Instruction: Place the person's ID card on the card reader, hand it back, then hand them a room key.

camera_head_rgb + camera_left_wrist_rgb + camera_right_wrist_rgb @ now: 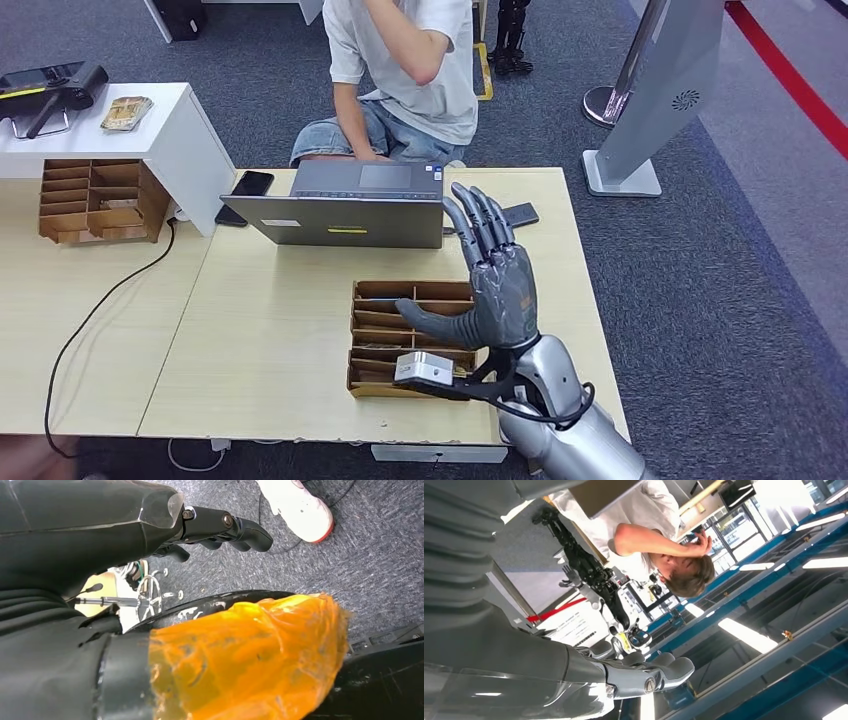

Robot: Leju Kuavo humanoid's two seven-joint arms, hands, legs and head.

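Head view | right hand (497, 280) raised over wooden card tray (372, 335), fingers spread, holding nothing (apparently ready to receive the ID) | person (405, 70) seated opposite | left hand (220, 527) hanging; finger state indeterminate.

Wooden tray (384, 338): light brown, divided into shallow slots, lying flat on the table (270, 330) on the robot's side of the laptop (345, 207), near it but apart. Thin flat pieces lie in several slots; too small to tell whether they are cards. Its end away from the laptop's left side is partly covered by the right hand (495, 290).

Dark flat device (522, 213): small, rectangular, lying flat just beside the laptop's right end.

Black terminal (45, 88): lying on a white stand (170, 130), well left of the laptop
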